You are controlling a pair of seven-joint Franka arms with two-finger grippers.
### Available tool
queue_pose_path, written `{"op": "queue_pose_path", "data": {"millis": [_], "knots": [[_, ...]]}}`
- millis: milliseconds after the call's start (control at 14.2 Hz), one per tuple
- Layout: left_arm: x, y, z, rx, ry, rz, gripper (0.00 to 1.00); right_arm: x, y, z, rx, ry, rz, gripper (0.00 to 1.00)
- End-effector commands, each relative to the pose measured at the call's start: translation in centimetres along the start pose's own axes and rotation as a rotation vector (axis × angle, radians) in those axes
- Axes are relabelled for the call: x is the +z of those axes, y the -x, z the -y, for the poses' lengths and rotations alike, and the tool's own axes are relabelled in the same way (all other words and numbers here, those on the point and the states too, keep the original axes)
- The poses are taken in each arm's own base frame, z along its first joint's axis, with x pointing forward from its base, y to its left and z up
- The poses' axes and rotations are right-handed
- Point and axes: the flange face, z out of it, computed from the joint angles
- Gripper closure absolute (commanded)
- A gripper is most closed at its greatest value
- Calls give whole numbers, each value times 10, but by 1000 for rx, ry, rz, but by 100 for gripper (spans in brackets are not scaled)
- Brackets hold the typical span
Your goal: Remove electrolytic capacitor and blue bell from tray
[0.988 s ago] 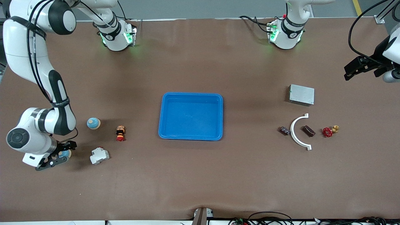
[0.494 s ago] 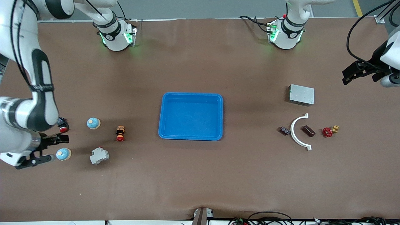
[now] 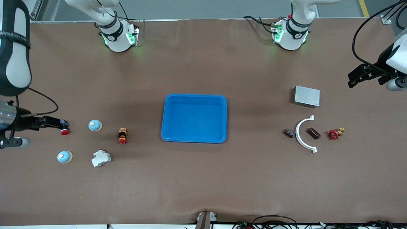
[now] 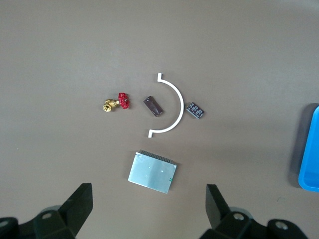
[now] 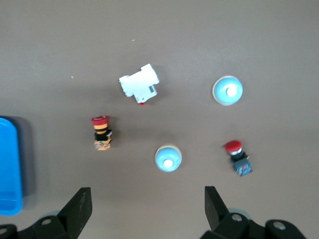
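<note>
1. Front view. Blue tray [image 3: 194, 118], middle of the table [image 3: 203, 184]: nothing in it, so by my reading the removal is done.
 - Toward the right arm's end of the table: two blue bells [image 3: 95, 125], [image 3: 64, 156], a white breaker [image 3: 101, 158] and two red push buttons.
 - Toward the left arm's end: the small dark capacitor [image 3: 289, 133] just beside a white curved bracket [image 3: 304, 133], a brown block, a red valve [image 3: 334, 134] and a grey metal box [image 3: 306, 96].
 - Right hand [image 3: 51, 121] and left hand [image 3: 361, 74], each over its own end edge of the table, the right still rising, the left likely parked.

2. Left wrist view. Left hand [image 4: 149, 209] spread wide, grasping nothing, above the box [image 4: 152, 172] and capacitor [image 4: 195, 110].

3. Right wrist view. Right hand [image 5: 148, 209] likewise released and bare, above both bells [image 5: 168, 158], [image 5: 228, 90]; tray rim [image 5: 10, 167] at the frame's edge.
</note>
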Motion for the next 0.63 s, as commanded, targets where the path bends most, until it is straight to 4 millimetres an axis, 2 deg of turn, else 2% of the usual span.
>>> {"op": "queue_pose_path", "data": {"millis": [0,212,564], "knots": [[-5,4,-8,30,21,2,0,-21,40,4,67,-36,-32,0],[-8,7,-17,45,24,3,0,-50,61,16,101,-36,-57,0],[-9,17,-19,31,75,62,0,-92,80,28,80,-35,-75,0]]}}
